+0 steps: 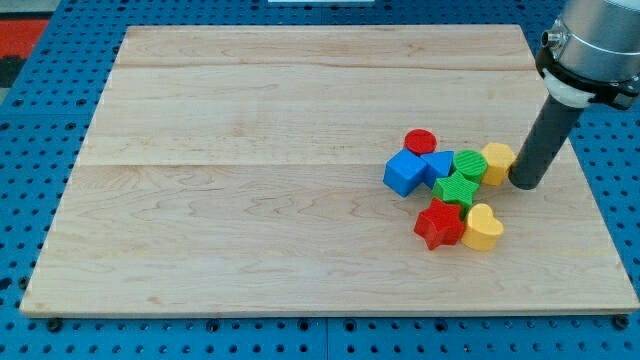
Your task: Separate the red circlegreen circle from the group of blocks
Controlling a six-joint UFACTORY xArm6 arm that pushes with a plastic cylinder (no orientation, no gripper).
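The red circle (421, 141) sits at the top of a tight group of blocks right of the board's middle. The green circle (470, 165) is in the group's middle, touching the yellow block (497, 162) on its right. A blue cube (404, 173) and a smaller blue block (438, 165) lie just below the red circle. A green star (456, 189), a red star (438, 224) and a yellow heart (483, 228) make up the lower part. My tip (525, 184) stands just right of the yellow block, close to it or touching it.
The wooden board (250, 200) rests on a blue pegboard (30, 180). The board's right edge is close to my tip. The arm's grey housing (592, 45) hangs over the top right corner.
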